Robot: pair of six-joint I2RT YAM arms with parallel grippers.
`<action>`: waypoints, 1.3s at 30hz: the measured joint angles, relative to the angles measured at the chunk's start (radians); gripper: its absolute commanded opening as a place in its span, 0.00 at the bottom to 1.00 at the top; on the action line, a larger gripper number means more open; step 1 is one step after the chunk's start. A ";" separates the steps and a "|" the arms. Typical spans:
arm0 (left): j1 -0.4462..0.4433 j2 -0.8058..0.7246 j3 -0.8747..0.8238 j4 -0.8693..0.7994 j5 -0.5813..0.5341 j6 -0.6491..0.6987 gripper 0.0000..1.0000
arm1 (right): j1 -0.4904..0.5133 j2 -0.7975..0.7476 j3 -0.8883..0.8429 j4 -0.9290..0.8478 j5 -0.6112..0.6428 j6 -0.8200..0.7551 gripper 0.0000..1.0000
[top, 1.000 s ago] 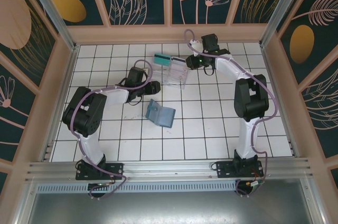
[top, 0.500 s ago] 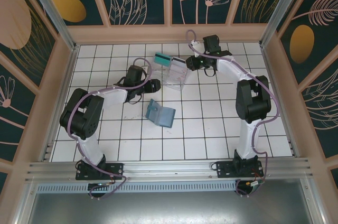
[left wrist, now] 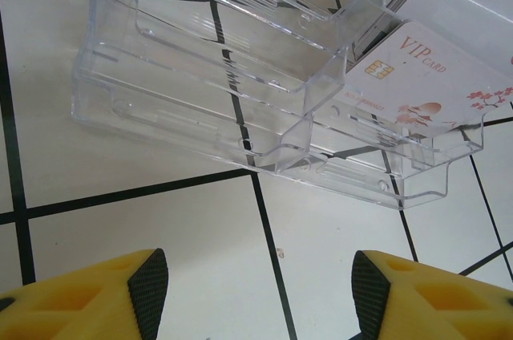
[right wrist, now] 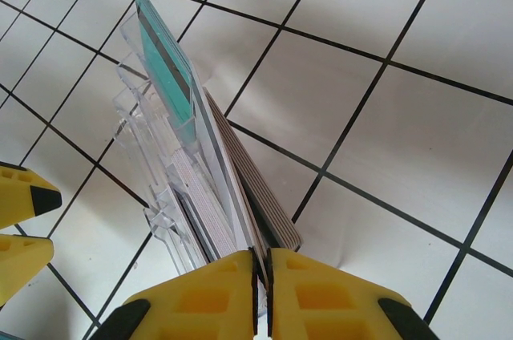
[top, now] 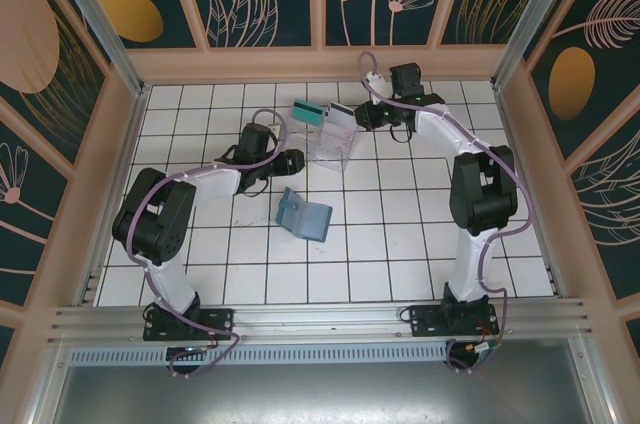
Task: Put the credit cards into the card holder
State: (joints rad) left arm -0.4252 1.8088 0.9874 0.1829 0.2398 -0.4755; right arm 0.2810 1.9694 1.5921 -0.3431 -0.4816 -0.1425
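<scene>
A clear tray (top: 335, 152) is standing on the tiled table (top: 400, 244). The open holder (top: 304, 215) is lying near the tray, on the side toward my bases, with no card showing in it. My left gripper (left wrist: 260, 288) is hovering just beside the tray, jaws spread wide, holding nothing. My right gripper (right wrist: 261, 266) is pinching, almost closed, the edge of the white card (top: 340, 124), which is standing in the tray. The teal card (top: 306, 111) is sitting upright in the tray's back tier. I am judging the task barely begun: all the cards are left to move.
</scene>
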 measured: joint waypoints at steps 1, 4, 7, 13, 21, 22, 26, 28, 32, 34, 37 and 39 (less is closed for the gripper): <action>0.000 0.000 0.000 0.000 0.000 0.000 0.64 | 0.000 0.000 0.000 0.001 0.000 0.000 0.13; 0.000 0.000 0.000 0.000 0.000 0.000 0.64 | 0.000 0.001 0.000 0.002 0.001 0.000 0.13; 0.000 0.000 0.000 0.000 0.000 0.000 0.64 | 0.000 0.001 0.000 0.004 0.001 0.000 0.13; 0.000 0.000 0.000 0.000 0.004 0.000 0.64 | 0.000 0.003 0.000 0.003 0.002 -0.002 0.15; 0.000 0.000 0.004 0.000 0.014 0.000 0.64 | 0.000 0.003 -0.009 0.003 0.000 -0.005 0.15; 0.000 0.000 0.004 0.000 0.015 0.000 0.64 | 0.000 0.003 -0.011 0.003 0.000 -0.006 0.15; 0.000 0.000 0.004 -0.001 0.015 0.000 0.64 | 0.000 0.003 -0.011 0.002 -0.015 -0.005 0.16; 0.000 0.000 0.004 -0.001 0.015 0.000 0.64 | 0.000 0.003 -0.011 -0.002 -0.023 -0.005 0.16; 0.000 0.000 0.004 -0.001 0.015 0.000 0.64 | 0.000 0.003 -0.011 -0.012 -0.042 -0.005 0.17; 0.000 0.000 0.005 -0.001 0.015 0.000 0.64 | 0.000 0.003 -0.011 -0.012 -0.047 -0.005 0.17; 0.000 0.000 0.009 -0.001 0.015 0.000 0.63 | -0.001 0.003 -0.011 -0.013 -0.051 -0.005 0.17; 0.000 0.000 0.010 -0.001 0.015 0.000 0.63 | -0.001 0.003 -0.011 -0.019 -0.051 -0.005 0.17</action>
State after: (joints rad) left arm -0.4252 1.8088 0.9974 0.1822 0.2550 -0.4755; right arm 0.2802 1.9724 1.5810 -0.3618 -0.5327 -0.1474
